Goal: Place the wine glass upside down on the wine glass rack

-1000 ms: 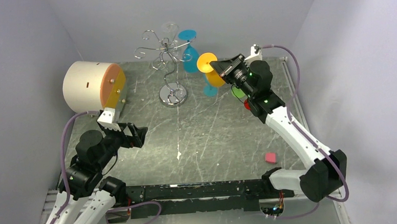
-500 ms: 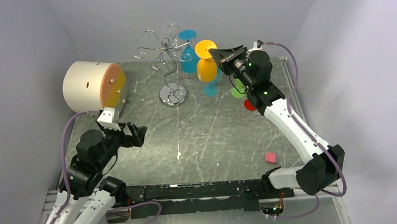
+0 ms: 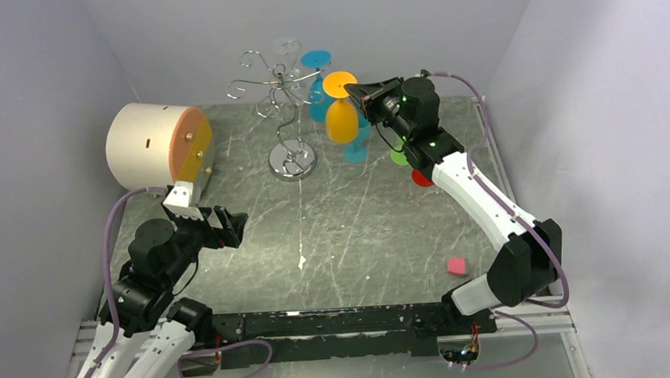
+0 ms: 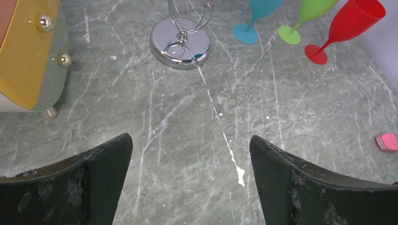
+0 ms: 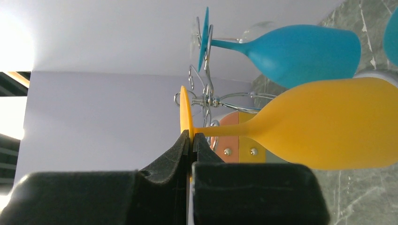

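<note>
My right gripper (image 3: pixel 354 91) (image 5: pixel 191 136) is shut on the round foot of an orange wine glass (image 3: pixel 342 119) (image 5: pixel 324 124) and holds it upside down, bowl hanging down. It is just right of the silver wire wine glass rack (image 3: pixel 281 86) (image 5: pixel 206 99), which stands on a shiny chrome base (image 3: pixel 292 162) (image 4: pixel 180 43). A blue wine glass (image 3: pixel 318 93) (image 5: pixel 300 52) hangs upside down on the rack, right behind the orange one. A clear glass (image 3: pixel 286 49) hangs at the rack's back. My left gripper (image 3: pixel 218 229) (image 4: pixel 190 154) is open and empty above the table.
A cream cylinder with an orange end (image 3: pixel 152 145) (image 4: pixel 28 51) lies left of the rack. A blue glass (image 4: pixel 256 18), a green glass (image 3: pixel 399 156) (image 4: pixel 305 18) and a red glass (image 3: pixel 421 177) (image 4: pixel 347 28) stand at the right. A pink block (image 3: pixel 457 266) (image 4: pixel 387 141) lies at the front right.
My right gripper has carried the orange glass back and to the left, closer to the rack, and turned it bowl-down. The left arm has not moved.
</note>
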